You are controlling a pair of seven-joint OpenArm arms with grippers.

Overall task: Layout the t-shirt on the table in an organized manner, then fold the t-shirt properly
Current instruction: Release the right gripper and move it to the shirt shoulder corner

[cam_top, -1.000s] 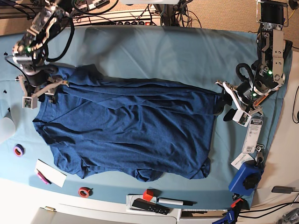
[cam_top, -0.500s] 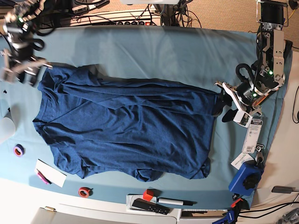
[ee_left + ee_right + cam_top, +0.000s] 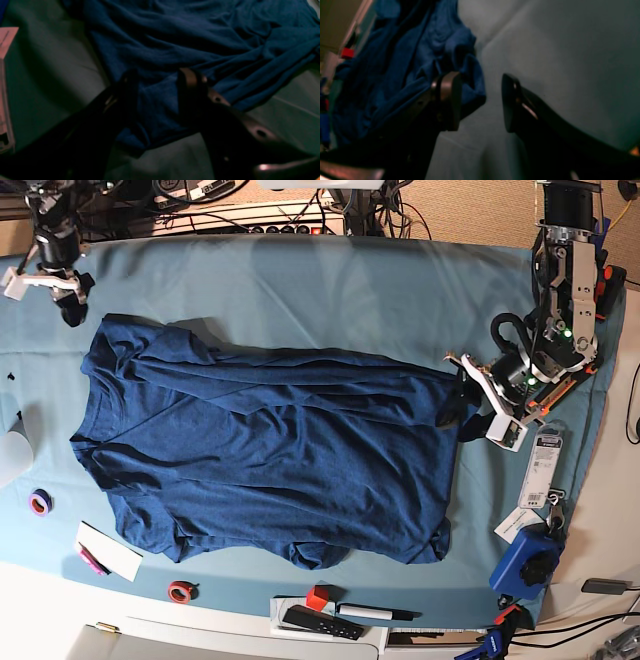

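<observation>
**Operator:** T-shirt (image 3: 270,455) lies spread on the table (image 3: 330,290), still wrinkled, upper edge rolled over. No fold made yet, I judge.

**Colleague:** Grippers?

**Operator:** Left gripper (image 3: 475,395) straddles the hem corner, jaws apart. Right gripper (image 3: 42,278) hangs parted, empty, beside the far corner.

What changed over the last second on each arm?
The right gripper moved away from above the t-shirt's top-left corner and rose toward the table's far-left edge, jaws open. The left gripper nudged slightly inward at the shirt's right edge. The shirt barely shifted.
</observation>
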